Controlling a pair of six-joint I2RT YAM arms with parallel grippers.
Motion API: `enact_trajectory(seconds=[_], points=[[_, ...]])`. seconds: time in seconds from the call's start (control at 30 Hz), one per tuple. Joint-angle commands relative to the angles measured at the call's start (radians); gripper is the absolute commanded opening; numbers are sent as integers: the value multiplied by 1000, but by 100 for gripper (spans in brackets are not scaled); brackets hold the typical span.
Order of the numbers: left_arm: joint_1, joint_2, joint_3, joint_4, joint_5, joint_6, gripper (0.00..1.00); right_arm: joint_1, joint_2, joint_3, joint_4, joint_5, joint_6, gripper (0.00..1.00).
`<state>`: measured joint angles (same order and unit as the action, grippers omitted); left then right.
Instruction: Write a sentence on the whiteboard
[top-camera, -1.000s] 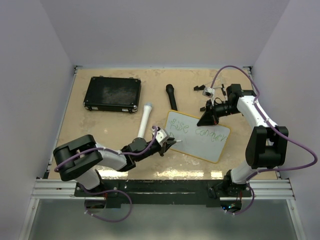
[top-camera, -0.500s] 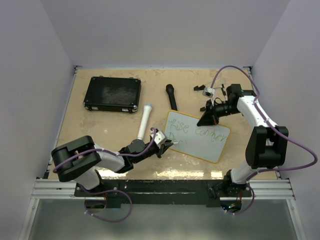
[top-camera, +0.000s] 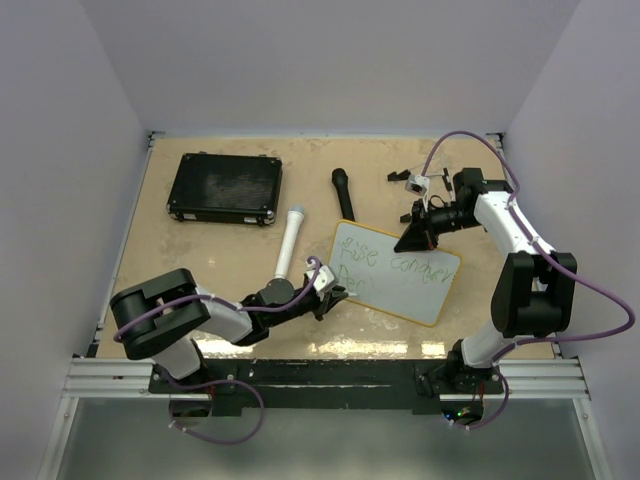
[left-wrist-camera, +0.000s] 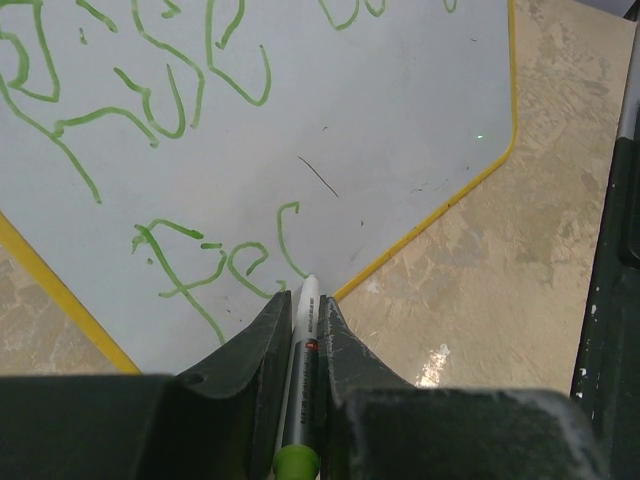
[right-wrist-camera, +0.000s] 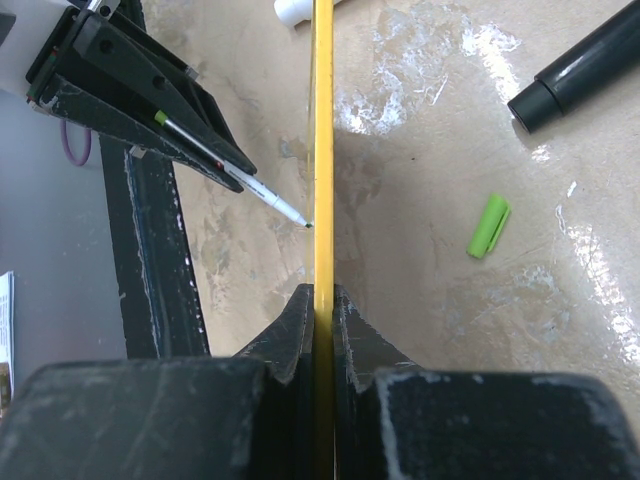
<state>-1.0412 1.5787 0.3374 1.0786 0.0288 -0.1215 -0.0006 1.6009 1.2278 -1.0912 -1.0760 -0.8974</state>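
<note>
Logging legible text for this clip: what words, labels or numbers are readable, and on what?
"Rise conquer", roughly, in loose green handwriting: first line on the whiteboard.
"Fec", unfinished: second line, same board.
Print on the marker barrel: too small to read.
Nothing else readable.

The top camera is looking down from behind at the whole table (top-camera: 220, 265). The wrist cameras are looking closely at the whiteboard (top-camera: 398, 277), left onto its face, right along its edge; all are sharing it.
</note>
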Motion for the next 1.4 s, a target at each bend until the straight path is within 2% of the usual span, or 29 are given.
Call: enact_trajectory(seconds=[0.0, 0.73, 1.37], points=[[12, 17, 45, 61, -12, -10, 0, 4, -33, -11, 50, -6, -48, 0], [70, -12, 98, 95, 11, -4, 0, 4, -22, -13, 48, -4, -49, 0], [73, 38, 83, 4, 51, -12, 0, 4, -25, -10, 48, -6, -51, 0]])
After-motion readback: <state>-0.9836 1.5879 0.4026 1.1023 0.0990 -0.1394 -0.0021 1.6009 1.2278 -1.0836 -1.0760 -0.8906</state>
